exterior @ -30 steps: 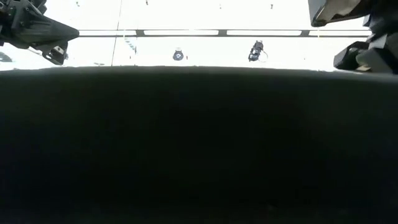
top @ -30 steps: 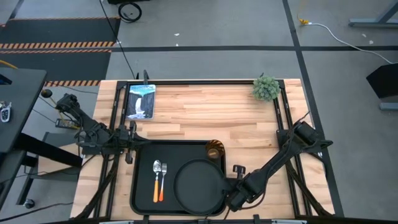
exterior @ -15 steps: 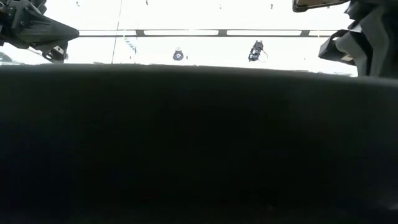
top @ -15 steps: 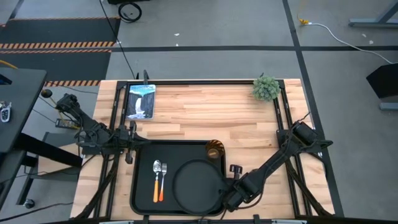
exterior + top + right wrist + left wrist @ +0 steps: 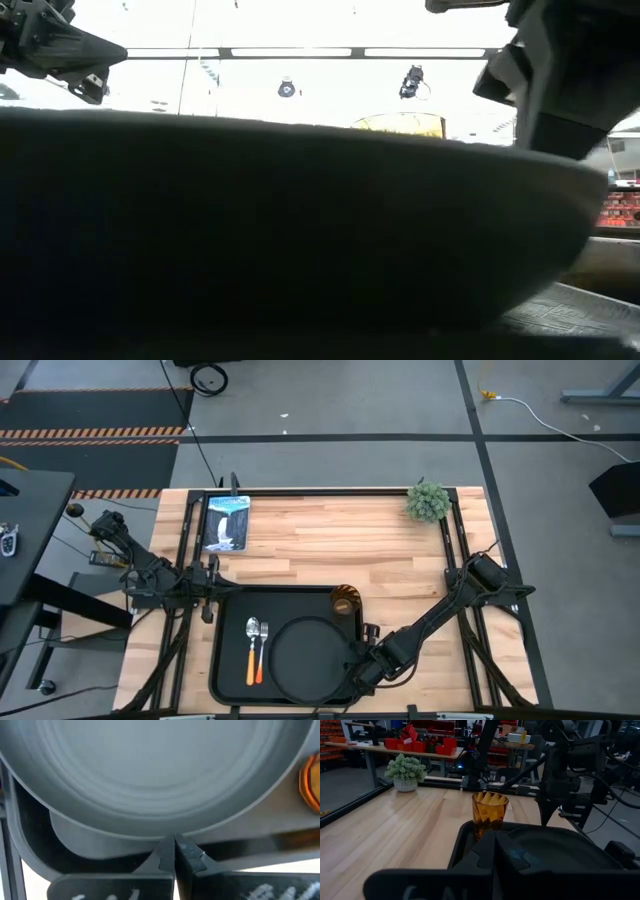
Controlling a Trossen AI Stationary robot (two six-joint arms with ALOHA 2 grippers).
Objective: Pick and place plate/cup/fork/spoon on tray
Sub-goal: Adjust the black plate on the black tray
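Right gripper (image 5: 357,668) closed, empty, against plate (image 5: 308,658) rim over tray (image 5: 226,660); left gripper (image 5: 208,606) closed, empty, at tray's corner.

This looks like a robotics lab or workshop. The wooden counter (image 5: 320,545) stands on a bare grey concrete floor (image 5: 330,420) marked with dark lines and orange-and-black hazard striping (image 5: 90,432). A white cable (image 5: 545,415) trails across the floor. In the left wrist view, long workbenches (image 5: 395,751) behind the counter carry red storage bins (image 5: 422,744), with metal stands and black cabling around them. Bright ceiling strip lights (image 5: 290,52) show in the low view, though that view is mostly blocked.
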